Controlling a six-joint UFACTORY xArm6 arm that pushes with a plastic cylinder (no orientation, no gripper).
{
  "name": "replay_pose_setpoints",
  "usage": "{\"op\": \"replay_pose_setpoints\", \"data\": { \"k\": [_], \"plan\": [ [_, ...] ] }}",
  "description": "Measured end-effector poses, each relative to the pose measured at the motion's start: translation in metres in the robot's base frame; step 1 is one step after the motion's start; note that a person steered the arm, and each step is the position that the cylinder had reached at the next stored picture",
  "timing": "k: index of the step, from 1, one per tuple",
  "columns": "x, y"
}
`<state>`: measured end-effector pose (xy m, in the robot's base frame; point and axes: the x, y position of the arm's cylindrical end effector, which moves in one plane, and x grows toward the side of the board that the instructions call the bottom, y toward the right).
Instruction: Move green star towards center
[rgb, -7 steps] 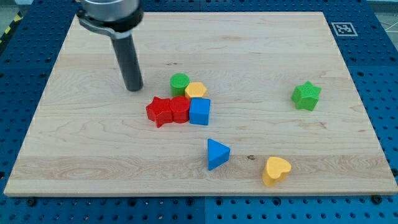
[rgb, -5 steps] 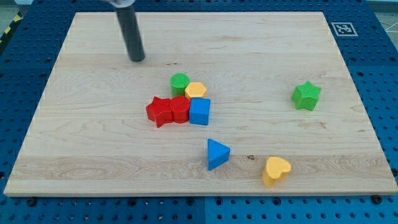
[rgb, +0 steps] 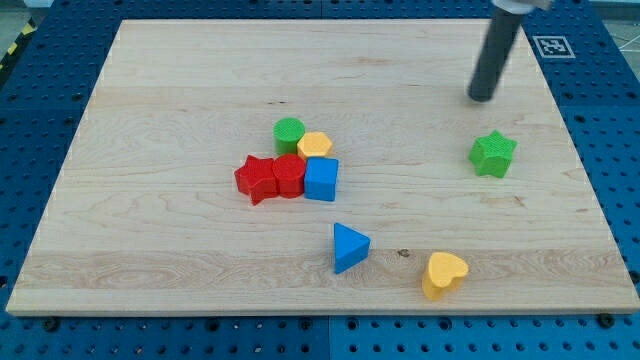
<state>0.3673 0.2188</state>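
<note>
The green star (rgb: 493, 153) lies on the wooden board (rgb: 150, 230) at the view's right, apart from the other blocks. My tip (rgb: 482, 98) stands on the board just above the star toward the view's top, a short gap away and not touching it. The rod rises out of the view's top edge.
A cluster sits left of centre: green cylinder (rgb: 289, 131), yellow block (rgb: 315, 145), red star (rgb: 257, 178), red block (rgb: 288, 175), blue cube (rgb: 321, 179). A blue triangle (rgb: 349, 247) and a yellow heart (rgb: 443, 274) lie near the view's bottom. A marker tag (rgb: 552, 46) is at the top right corner.
My tip has swept from the upper left of the board across to the upper right, ending just above the green star. No block has moved.
</note>
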Motion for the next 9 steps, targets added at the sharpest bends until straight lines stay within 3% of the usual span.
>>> {"op": "replay_pose_setpoints", "data": {
  "k": [2,3,4,9],
  "plan": [
    [0.066,0.046],
    [0.116,0.041],
    [0.122,0.013],
    [-0.025,-0.212]
  ]
}}
